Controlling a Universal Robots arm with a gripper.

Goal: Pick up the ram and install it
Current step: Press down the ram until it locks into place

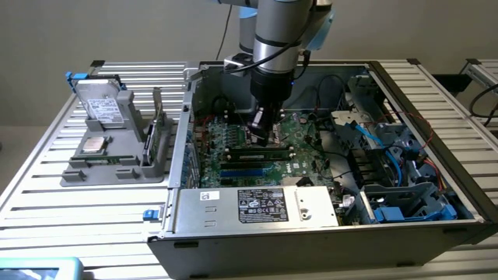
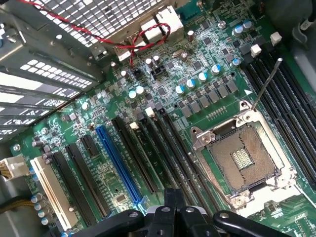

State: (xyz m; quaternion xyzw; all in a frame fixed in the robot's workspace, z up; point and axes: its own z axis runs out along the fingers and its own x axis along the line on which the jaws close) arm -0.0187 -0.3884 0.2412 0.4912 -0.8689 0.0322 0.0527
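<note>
While it hangs inside the open computer case [image 1: 435,175], the end effector [image 1: 260,133] sits low over the motherboard [image 1: 233,146], just above the memory slots; it is closed, and nothing shows between its fingers. In the wrist view its dark fingers [image 2: 170,217] poke in over the board, next to the open CPU socket [image 2: 242,158] with its thin metal lever [image 2: 265,84] raised. Beside the socket run dark memory slots [image 2: 163,148], then a blue expansion slot [image 2: 116,163] and a white slot [image 2: 49,190] further out. A red-and-black wire pair [image 2: 143,37] loops near the rear ports. Just below the end effector in the exterior view, the ram [image 1: 258,156] lies flat and level in a slot on the motherboard, a dark stick with a small white label, clips at both ends. A blue slot [image 1: 245,172] sits right beside it. The silver power supply [image 1: 257,205] with labels takes the case's near edge. Blue cables [image 1: 389,140] and drive bays crowd the exterior view's right. Well apart, on the exterior view's left, a grey holder [image 1: 116,157] on the slatted counter [image 1: 46,175] carries a hard drive [image 1: 102,108], a CPU chip [image 1: 95,144] and an upright green card [image 1: 155,140].
</note>
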